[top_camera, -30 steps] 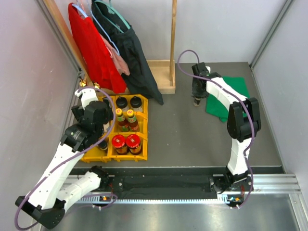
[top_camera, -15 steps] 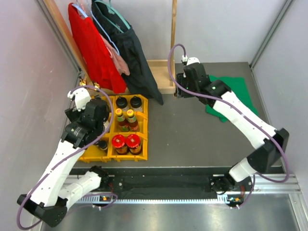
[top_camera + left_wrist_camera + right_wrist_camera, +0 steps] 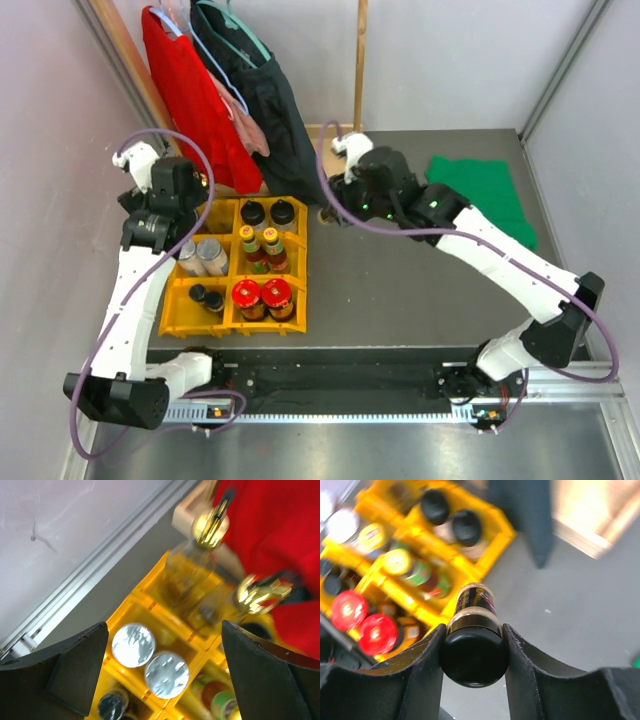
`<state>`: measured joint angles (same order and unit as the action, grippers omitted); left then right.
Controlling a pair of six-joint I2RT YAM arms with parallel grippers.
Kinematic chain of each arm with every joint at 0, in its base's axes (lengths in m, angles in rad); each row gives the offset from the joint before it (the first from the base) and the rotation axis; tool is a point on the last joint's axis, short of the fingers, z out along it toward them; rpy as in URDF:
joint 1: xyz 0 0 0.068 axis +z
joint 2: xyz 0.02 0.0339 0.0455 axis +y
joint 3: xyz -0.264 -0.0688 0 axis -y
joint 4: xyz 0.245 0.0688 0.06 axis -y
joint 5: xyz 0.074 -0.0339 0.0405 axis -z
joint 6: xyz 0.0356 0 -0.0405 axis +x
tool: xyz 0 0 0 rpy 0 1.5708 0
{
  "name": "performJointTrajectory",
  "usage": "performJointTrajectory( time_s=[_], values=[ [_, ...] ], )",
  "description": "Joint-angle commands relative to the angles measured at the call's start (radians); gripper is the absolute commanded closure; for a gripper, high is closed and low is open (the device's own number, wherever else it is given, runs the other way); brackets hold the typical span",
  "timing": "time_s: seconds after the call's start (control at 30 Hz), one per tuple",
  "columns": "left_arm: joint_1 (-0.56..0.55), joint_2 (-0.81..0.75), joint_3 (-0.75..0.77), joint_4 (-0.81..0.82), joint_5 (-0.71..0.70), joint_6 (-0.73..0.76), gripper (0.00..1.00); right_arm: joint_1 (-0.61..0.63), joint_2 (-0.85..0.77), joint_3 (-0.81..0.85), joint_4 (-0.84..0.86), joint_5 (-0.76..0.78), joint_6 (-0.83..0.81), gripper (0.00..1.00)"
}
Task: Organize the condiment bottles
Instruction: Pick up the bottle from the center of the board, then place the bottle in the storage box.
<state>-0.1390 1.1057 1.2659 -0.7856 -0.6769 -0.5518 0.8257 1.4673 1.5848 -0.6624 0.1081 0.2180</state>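
Right jaws (image 3: 474,657) are pinching a black-capped jar (image 3: 473,605) by its top, hanging it over bare table (image 3: 400,290) just off the far right corner of the yellow tray (image 3: 303,262), which is sitting near the table's left edge with the other bottles. Left jaws (image 3: 164,640) are hovering spread wide, holding nothing, above the tray's left side. I'm risking a knock: two black-capped jars (image 3: 268,212) are already crowding the nearest compartment, and the dark coat (image 3: 285,140) is hanging close enough to snag. The cap is hiding the jar's base, so I'm only guessing its height. The gold-topped bottles (image 3: 210,525) are blurring badly.
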Motion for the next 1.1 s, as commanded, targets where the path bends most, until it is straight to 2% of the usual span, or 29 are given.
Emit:
performJointTrajectory(
  time_s=[0.0,0.27,0.37,0.53,0.7,0.9,1.07],
  values=[
    [0.022,0.019,0.145,0.045,0.011,-0.007,0.01,0.116,0.069,0.066,0.083,-0.047,-0.104,1.00],
    [0.055,0.065,0.311,0.049,-0.035,0.027,0.01,0.282,0.203,0.193,0.121,-0.104,-0.201,1.00],
    [0.102,0.098,0.371,0.034,0.022,0.027,0.01,0.309,0.228,0.207,0.165,-0.188,-0.209,1.00],
    [0.252,0.124,0.421,0.034,0.247,0.015,0.01,0.369,0.294,0.260,0.195,-0.261,-0.270,1.00],
    [0.360,0.120,0.426,0.014,0.316,0.007,0.01,0.409,0.408,0.384,0.173,-0.314,-0.328,1.00],
    [0.438,0.089,0.405,0.005,0.324,-0.020,0.01,0.469,0.545,0.544,0.121,-0.361,-0.397,1.00],
    [0.481,0.062,0.357,0.005,0.339,-0.016,0.01,0.506,0.623,0.580,0.122,-0.347,-0.434,1.00]
  ],
)
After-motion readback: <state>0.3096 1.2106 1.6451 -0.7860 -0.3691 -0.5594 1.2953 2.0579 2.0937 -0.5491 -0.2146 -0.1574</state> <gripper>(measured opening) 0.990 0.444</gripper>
